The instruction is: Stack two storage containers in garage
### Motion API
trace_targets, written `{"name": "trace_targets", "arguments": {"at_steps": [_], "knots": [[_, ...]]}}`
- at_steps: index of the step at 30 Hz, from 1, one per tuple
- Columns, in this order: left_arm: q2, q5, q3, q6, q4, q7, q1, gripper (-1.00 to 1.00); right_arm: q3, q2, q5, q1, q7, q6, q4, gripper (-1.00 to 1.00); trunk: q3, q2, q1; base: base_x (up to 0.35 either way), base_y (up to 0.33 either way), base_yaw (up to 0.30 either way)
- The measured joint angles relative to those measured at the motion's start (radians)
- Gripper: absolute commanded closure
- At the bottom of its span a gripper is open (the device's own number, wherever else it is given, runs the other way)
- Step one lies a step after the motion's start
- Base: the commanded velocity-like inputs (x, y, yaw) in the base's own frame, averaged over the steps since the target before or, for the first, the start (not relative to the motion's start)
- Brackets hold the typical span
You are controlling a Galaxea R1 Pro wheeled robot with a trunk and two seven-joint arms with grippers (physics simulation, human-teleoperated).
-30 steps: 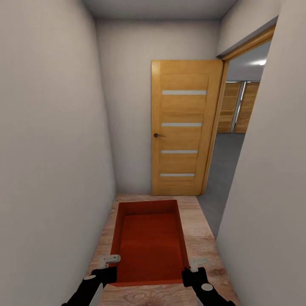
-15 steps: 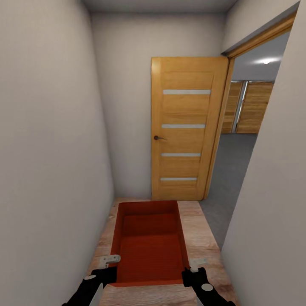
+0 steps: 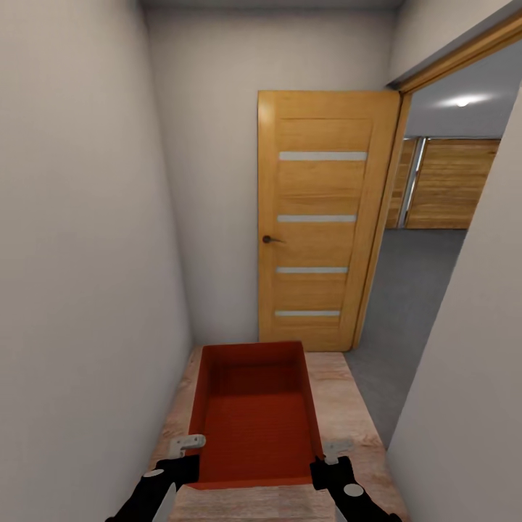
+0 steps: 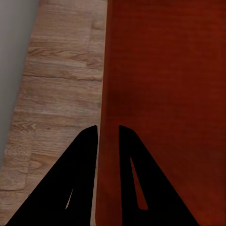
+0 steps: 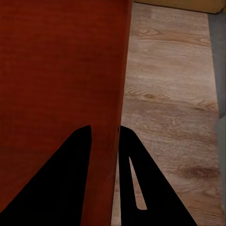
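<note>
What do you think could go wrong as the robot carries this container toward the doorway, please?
The storage container is held only by its thin side walls, left gripper and right gripper each pinching one, so a jolt might slip it. The corridor is narrow: turning right past the open door could clip the left wall.

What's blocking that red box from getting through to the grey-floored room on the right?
Nothing visible. The storage container is held by the left gripper and right gripper over the wood floor. The wooden door stands swung open, and the doorway to the grey floor looks unobstructed.
</note>
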Motion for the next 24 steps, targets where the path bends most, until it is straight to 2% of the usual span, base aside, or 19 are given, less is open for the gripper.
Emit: {"name": "trace_targets", "arguments": {"at_steps": [24], "knots": [[0.001, 0.000, -0.001, 0.000, 0.000, -0.001, 0.000, 1.00, 0.000, 0.000, 0.000, 0.000, -0.001, 0.000, 0.000, 1.00, 0.000, 0.000, 0.000, 0.328, 0.000, 0.000]]}}
